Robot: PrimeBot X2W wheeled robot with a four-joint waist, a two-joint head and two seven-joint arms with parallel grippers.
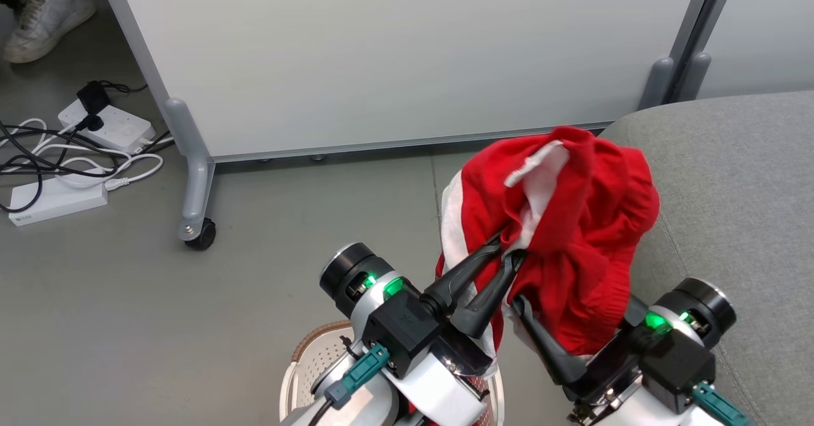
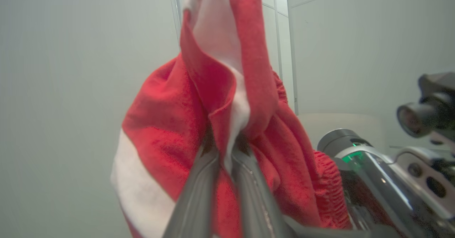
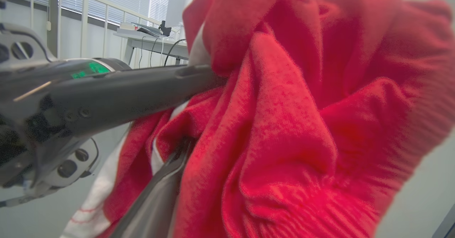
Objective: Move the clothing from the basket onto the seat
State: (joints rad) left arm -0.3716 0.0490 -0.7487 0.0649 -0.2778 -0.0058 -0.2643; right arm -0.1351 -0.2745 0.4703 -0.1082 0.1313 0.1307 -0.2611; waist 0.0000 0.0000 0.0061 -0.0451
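Head view: left tool (image 1: 510, 250) is clamping its fingers tight on the clothing (image 1: 572, 222), lifted clear of the basket (image 1: 310, 348) behind it. Right tool (image 1: 533, 324) is sitting buried under fabric, grip unclear. Carrying step is running. Next move is likely calling for the right tool to close on the clothing, then the left to release.

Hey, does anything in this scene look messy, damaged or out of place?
Nothing looks damaged or spilled. The clothing hangs as a crumpled wad pinched by the left end effector, not yet laid on the seat. On the floor at left, cables lie tangled around two power strips.
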